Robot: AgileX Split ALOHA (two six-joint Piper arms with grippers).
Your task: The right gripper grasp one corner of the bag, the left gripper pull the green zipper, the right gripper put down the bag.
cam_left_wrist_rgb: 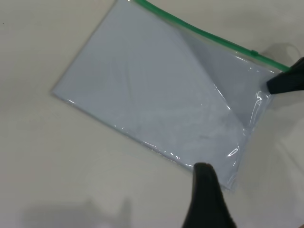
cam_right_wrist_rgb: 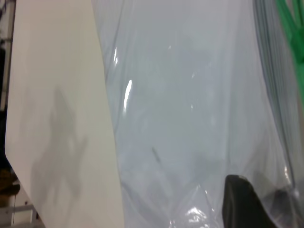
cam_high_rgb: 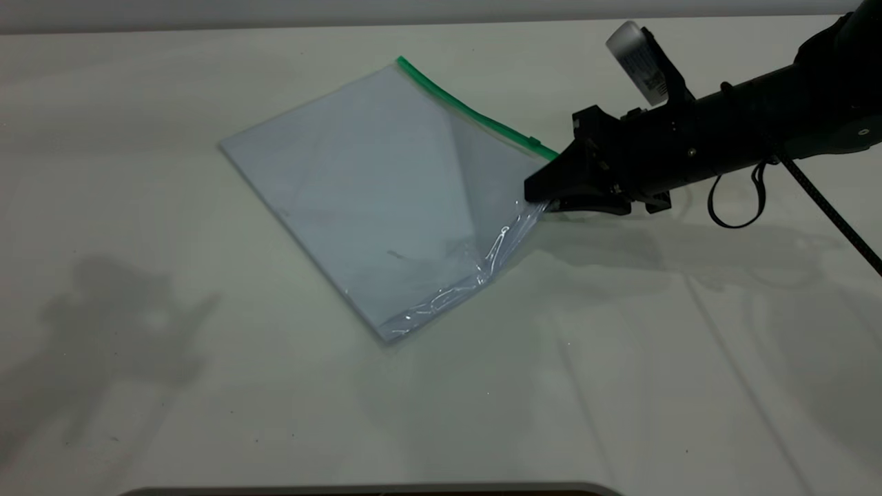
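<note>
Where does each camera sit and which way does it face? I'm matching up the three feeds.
Exterior: outside the rig, above the table, facing the bag; right gripper is opening around its corner by the green zipper.
Left wrist: on the left arm, looking down on the bag; one of its own fingers shows.
Right wrist: close along the bag; one finger shows.
All three views share the bag and zipper.

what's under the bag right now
The bag rests on the white table, with its zipper-end corner between the fingers of the right gripper. It looks empty; whatever lies beneath the flat part is hidden.
</note>
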